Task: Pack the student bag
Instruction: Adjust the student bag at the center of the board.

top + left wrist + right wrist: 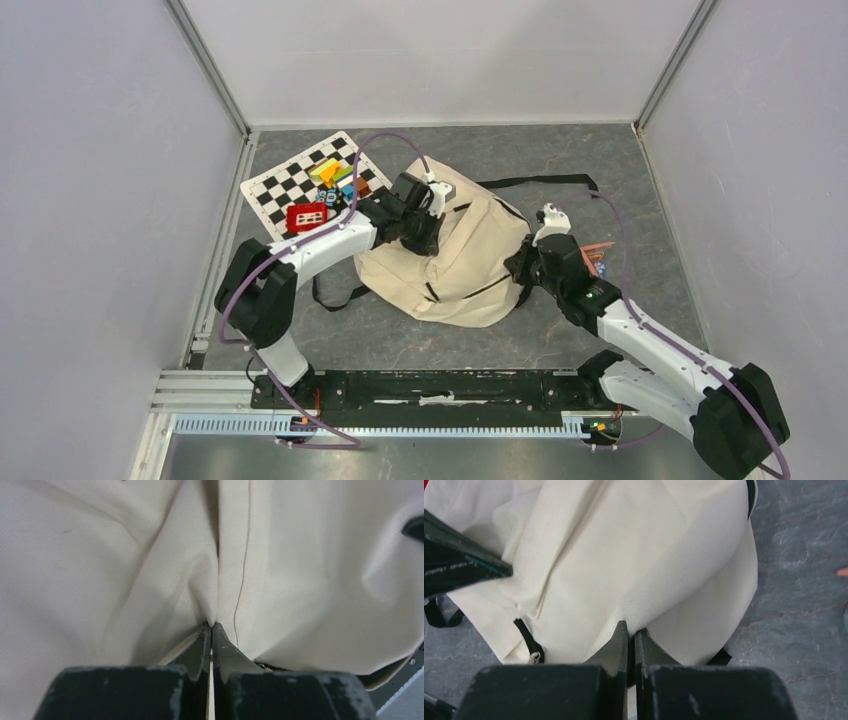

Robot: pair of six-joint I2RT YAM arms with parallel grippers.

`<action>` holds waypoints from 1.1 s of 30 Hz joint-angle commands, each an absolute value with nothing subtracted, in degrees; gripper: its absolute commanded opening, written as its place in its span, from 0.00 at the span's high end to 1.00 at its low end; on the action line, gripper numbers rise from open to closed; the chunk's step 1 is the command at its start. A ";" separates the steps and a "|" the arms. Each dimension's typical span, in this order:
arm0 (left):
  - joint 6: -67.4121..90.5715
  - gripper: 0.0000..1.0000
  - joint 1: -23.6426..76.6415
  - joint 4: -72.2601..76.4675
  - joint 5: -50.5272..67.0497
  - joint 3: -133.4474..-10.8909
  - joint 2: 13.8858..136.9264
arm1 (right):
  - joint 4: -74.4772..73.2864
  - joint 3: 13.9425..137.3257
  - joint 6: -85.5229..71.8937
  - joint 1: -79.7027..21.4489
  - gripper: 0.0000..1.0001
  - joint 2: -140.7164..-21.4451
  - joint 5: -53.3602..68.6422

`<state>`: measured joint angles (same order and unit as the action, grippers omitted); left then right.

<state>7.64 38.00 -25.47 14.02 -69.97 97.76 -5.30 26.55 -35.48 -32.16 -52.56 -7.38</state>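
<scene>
The student bag (462,262), a cream canvas backpack with black straps, lies crumpled in the middle of the grey table. My left gripper (425,237) sits at the bag's upper left, shut on a pinched fold of the cream cloth (212,615). My right gripper (522,268) is at the bag's right edge, likewise shut on a fold of the canvas (636,617). In the right wrist view a black zipper pull (530,645) hangs at the lower left of the bag (634,555). The bag's opening is hidden.
A black-and-white checkered board (305,182) lies at the back left with a red card (307,216) and a heap of coloured items (340,176) on it. An orange and blue object (597,257) lies right of the bag. A black strap (545,181) trails behind.
</scene>
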 commanded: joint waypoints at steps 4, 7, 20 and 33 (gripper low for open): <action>16.72 0.98 45.64 -20.72 17.25 -61.79 89.96 | -2.84 37.77 -22.66 -31.82 1.00 -62.24 -14.30; 22.87 0.98 49.71 -15.68 15.41 -56.28 86.41 | -3.74 42.15 -19.27 -31.91 1.00 -67.68 -14.76; 45.24 0.98 63.89 8.54 5.55 -43.72 82.14 | 9.47 54.05 -12.20 -32.58 1.00 -87.41 1.29; 25.89 0.00 50.80 -26.09 -0.38 -55.69 66.16 | -6.40 58.73 -7.06 -32.52 0.14 -78.37 -7.82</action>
<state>35.70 59.92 -13.21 -0.25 -50.65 72.01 -2.63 59.66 -8.03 -32.51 -85.89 -3.97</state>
